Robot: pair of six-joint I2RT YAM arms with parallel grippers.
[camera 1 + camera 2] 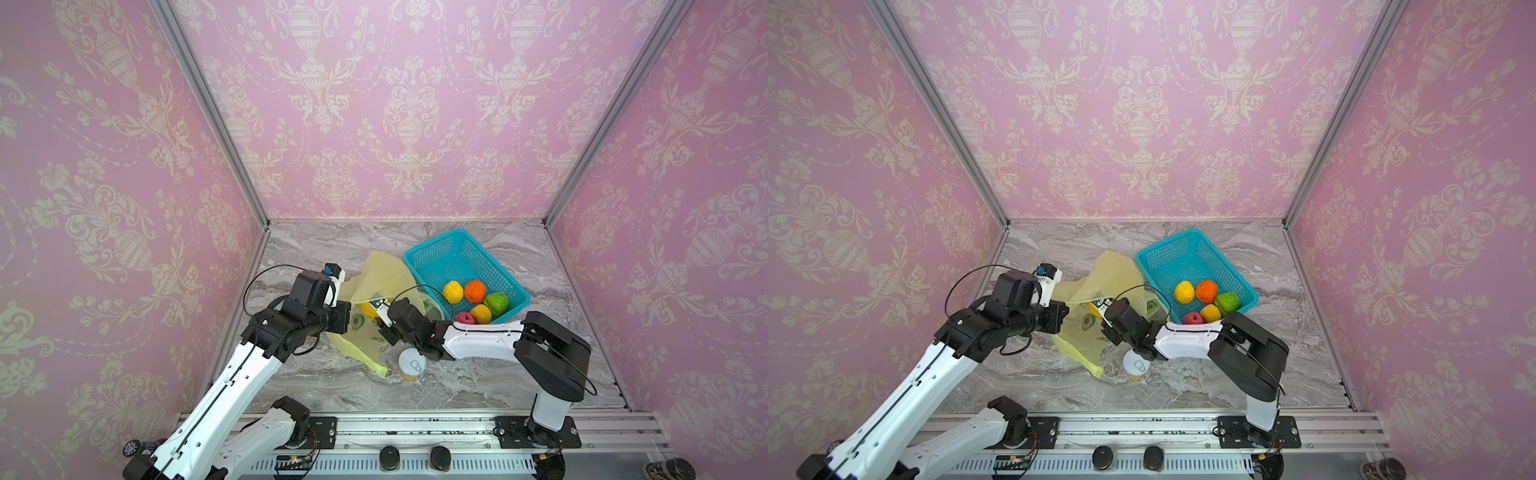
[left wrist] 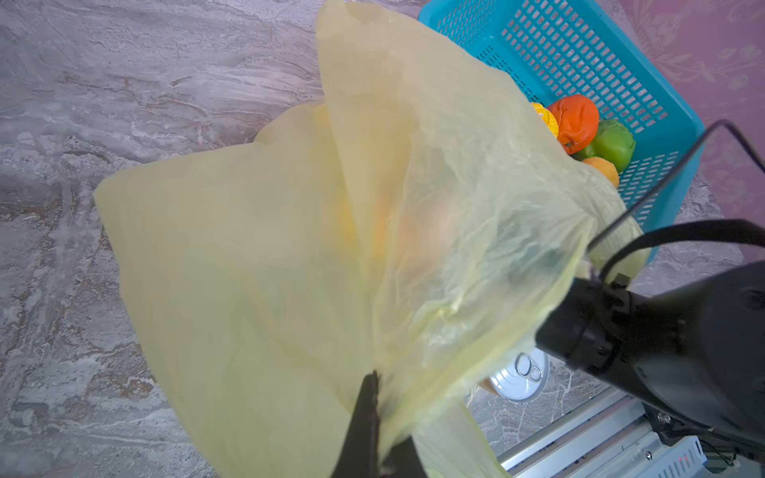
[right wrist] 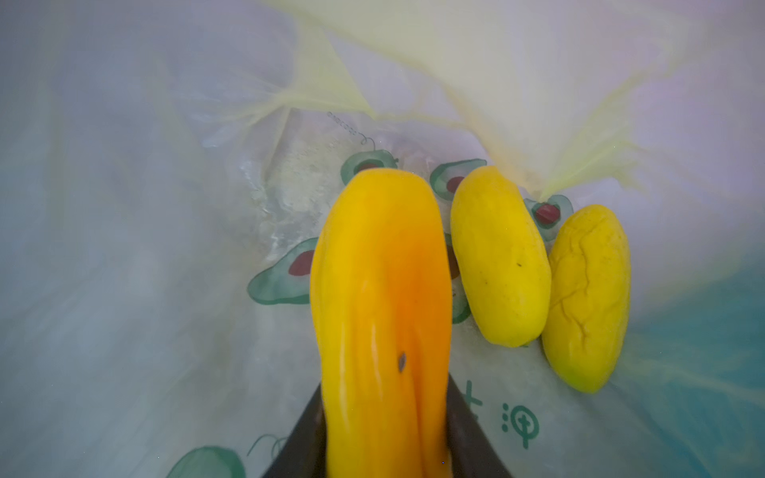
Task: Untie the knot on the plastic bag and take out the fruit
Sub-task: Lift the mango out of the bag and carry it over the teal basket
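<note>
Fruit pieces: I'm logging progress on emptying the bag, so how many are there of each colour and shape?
Yellow oblong toy fruit, inside the translucent pale-yellow plastic bag: 3
Yellow bumpy lemon, in the turquoise perforated plastic basket: 1
Orange round fruit, in the basket: 2
Green fruit, in the basket: 1
Pink-red fruit, in the basket: 1
Total: 8

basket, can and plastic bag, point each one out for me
basket [image 1: 434,254]: in a top view, on its far mesh wall
can [image 1: 412,364]: in a top view, on the middle of its white lid
plastic bag [image 1: 380,270]: in a top view, on the raised flap beside the basket
</note>
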